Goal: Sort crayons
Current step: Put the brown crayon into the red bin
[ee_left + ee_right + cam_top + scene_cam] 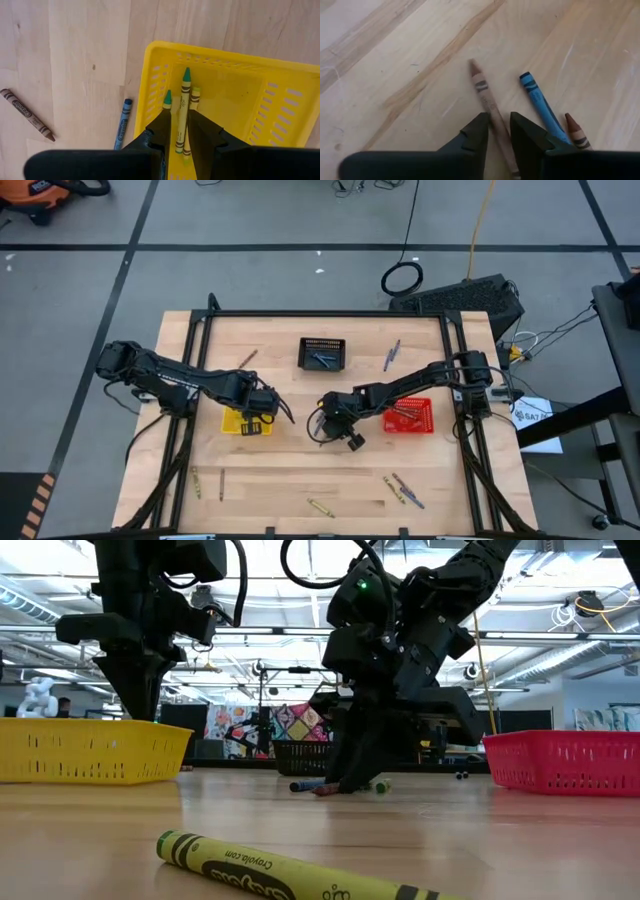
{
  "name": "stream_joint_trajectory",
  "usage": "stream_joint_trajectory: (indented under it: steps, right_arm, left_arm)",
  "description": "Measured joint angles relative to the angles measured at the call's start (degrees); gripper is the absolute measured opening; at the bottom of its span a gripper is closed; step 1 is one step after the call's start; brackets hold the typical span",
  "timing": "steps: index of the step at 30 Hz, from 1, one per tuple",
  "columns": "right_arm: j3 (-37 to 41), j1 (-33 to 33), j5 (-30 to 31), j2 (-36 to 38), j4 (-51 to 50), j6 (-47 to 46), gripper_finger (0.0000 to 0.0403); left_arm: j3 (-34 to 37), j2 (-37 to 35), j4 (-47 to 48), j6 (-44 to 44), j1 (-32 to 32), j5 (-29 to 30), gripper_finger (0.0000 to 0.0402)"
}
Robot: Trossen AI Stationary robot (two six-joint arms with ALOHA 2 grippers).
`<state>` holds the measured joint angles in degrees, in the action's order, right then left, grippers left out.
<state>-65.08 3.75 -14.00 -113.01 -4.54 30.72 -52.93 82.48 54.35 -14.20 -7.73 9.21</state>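
Note:
My left gripper [178, 119] points down over the yellow basket [235, 90] and is part open and empty above a yellow-green crayon [184, 95]. Two more crayons [195, 95] lie on the basket's floor. Near the table's middle my right gripper [498, 120] is down at the tabletop, closing on a tan-brown crayon [481, 82]. A blue crayon [540, 100] and a brown one [575, 129] lie beside it on the wood. From above, my left gripper [262, 418] is at the yellow basket [232, 423] and my right gripper [328, 425] is left of the red basket [412, 417]. My left gripper hangs empty over the yellow-green crayon's paper-wrapped shaft [181, 137], coming from above and pointing down. The green-tipped crayon lies below the fingertips, on the basket's floor. My right gripper has the tan-brown crayon's shaft [495, 114] between its two fingers, behind the pointed end [473, 64]. The fingers slant down from the table's right side. The crayon lies flat on the wood and runs on under the gripper.
A black basket [323, 352] holding crayons stands at the far middle. Loose crayons lie at the far left [247, 358], far right [392, 354] and along the near edge [320, 507], [402, 490], [195, 482]. A brown crayon [27, 114] and a blue one [122, 122] lie beside the yellow basket.

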Motion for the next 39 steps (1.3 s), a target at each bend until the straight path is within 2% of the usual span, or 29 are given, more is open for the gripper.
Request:
stream_joint_trajectory:
  steps: [7,13,18,26,39]
  right_arm:
    - [0.0,0.0,0.1,0.0,0.1,0.0,0.0007]
    - [-0.3,0.0,0.3,-0.1,-0.1,0.1,0.0007]
    - [-3.5,0.1,1.0,-0.2,-2.2,0.0,0.0003]
    - [-9.7,0.1,1.3,4.8,-14.6,-4.9,0.0002]
    - [-10.2,0.1,3.9,20.6,-34.7,-19.9,0.0002]
  left_arm:
    - [0.0,0.0,0.0,0.0,0.0,0.0,0.0057]
    - [0.0,0.0,0.0,0.0,0.0,0.0,0.0057]
    - [0.0,0.0,0.0,0.0,0.0,0.0,0.0057]
    - [0.0,0.0,0.1,-0.1,0.0,0.0,0.0057]
    - [0.0,0.0,0.1,0.0,0.0,0.0,0.0057]
